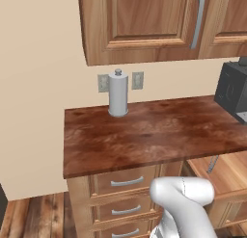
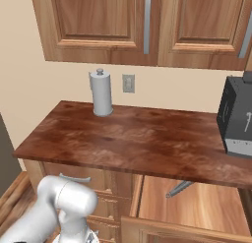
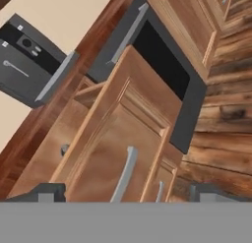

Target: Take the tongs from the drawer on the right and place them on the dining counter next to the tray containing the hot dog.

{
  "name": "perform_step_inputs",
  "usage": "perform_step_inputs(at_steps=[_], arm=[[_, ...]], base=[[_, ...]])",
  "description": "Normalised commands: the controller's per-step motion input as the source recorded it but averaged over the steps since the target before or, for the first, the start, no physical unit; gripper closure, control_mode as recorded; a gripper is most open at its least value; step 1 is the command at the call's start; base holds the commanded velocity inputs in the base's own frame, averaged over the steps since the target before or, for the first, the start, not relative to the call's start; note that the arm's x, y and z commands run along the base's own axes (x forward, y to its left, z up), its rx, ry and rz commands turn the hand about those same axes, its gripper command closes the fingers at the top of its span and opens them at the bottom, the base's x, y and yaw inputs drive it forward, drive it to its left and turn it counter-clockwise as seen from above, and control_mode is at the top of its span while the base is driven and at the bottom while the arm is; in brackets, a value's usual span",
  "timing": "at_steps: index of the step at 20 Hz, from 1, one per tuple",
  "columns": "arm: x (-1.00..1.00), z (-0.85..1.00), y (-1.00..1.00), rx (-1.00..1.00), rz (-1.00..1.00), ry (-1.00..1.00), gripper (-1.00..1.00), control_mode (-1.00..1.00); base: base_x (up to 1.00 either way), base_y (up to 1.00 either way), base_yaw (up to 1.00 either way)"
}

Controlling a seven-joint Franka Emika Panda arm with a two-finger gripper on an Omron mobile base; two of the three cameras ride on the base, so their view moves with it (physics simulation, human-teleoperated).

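My hand (image 3: 123, 195), fingers spread and empty, may clip the drawer (image 2: 197, 207) front reaching the tongs (image 2: 179, 189) under the table overhang.

My arm (image 1: 183, 203) reads as smooth, glossy white rounded casing with a bulbous elbow joint and a faint seam line, while my gripper (image 3: 125, 193) shows two small dark grey, blocky finger tips.

Glossy mottled reddish-brown worktop (image 2: 133, 138), grey paper towel holder (image 2: 102, 93), light wood drawer (image 2: 206, 207) holding grey tongs (image 2: 179, 189), dark grey appliance (image 2: 238, 119), cream wall (image 1: 38, 63)
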Motion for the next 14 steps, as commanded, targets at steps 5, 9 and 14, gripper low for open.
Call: perform_step_inputs(at_steps=[5,9,14], arm=[[-0.18,0.46,0.02,-0.07,0.0,0.08,-1.0,-1.0],[0.0,0.82,0.01,-0.07,0.0,0.14,-1.0,-1.0],[0.0,0.99,0.05,-0.11,0.0,0.17,-1.0,-1.0]], base=[[0.0,0.0,0.0],[0.0,0.0,0.0],[0.0,0.0,0.0]])
